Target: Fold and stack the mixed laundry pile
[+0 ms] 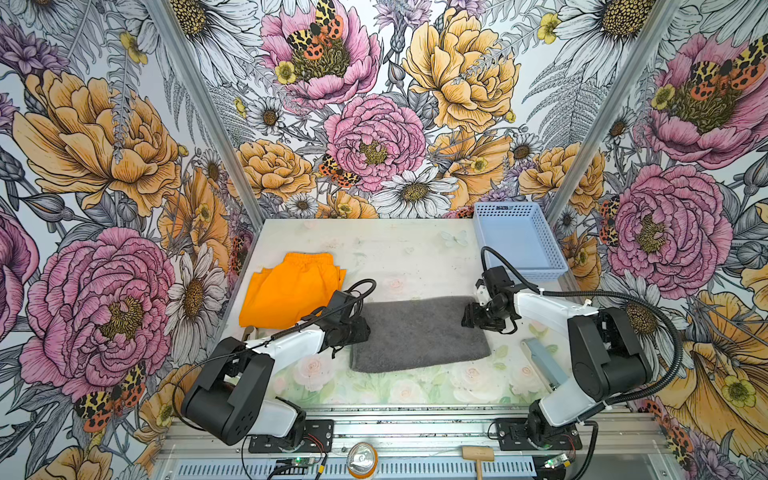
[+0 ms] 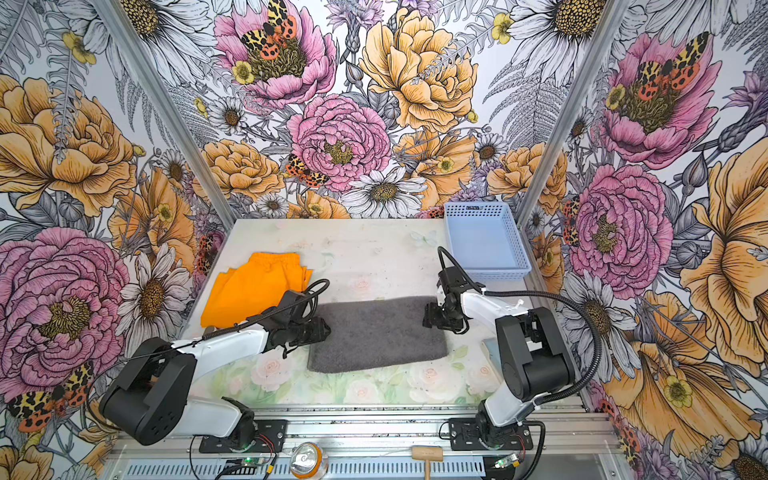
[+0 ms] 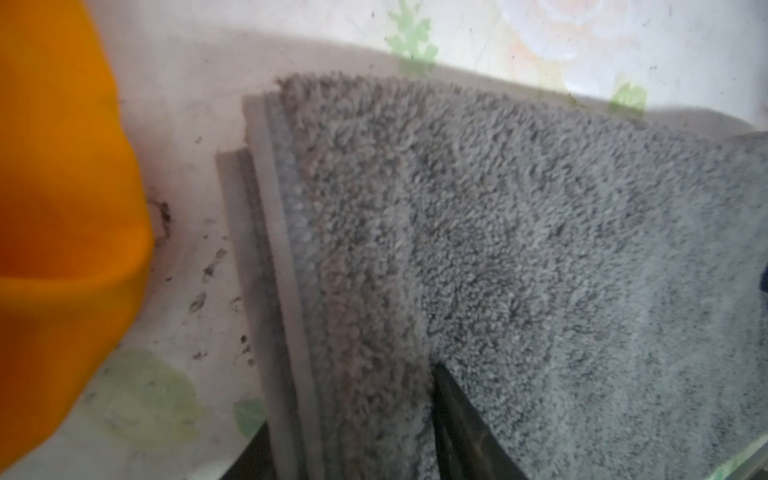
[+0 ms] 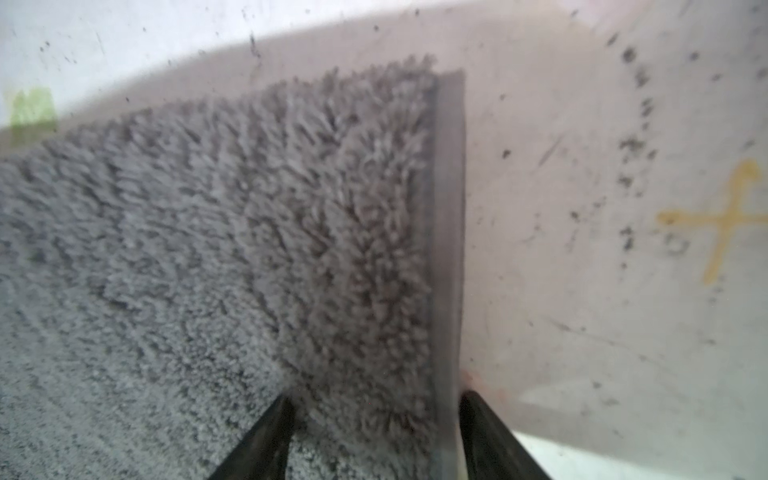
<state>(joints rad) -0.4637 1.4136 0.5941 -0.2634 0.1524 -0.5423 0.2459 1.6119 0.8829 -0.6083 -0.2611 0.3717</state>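
Top views, towel: the dark grey terry towel [image 1: 419,332] [image 2: 376,332] is lying flat as a folded rectangle on the near middle of the surface [image 1: 395,253], its long side running left to right.
Towel hem: in the left wrist view two hemmed layers are showing at the towel's short end, one slightly offset from the other.
Shorts: the orange shorts [image 1: 286,291] are lying folded at the left of the surface, just behind the towel's left end, with the waistband toward the back wall. The left arm is hiding whether the two cloths are touching.
Left fingers: the left gripper [image 1: 362,328] is sitting low over the towel's left end. In the left wrist view one of its fingers [image 3: 457,415] is resting on the pile and the other is showing only as a dark shape past the hem. I cannot tell whether they are nipping the cloth.
Right fingers: the right gripper [image 1: 467,319] is reaching over the towel's right end, near its far corner. In the right wrist view its fingers [image 4: 266,436] are standing spread, with the hemmed edge running between them.
Basket: the pale blue perforated basket [image 1: 536,275] is sitting at the far right corner, apart from the towel.
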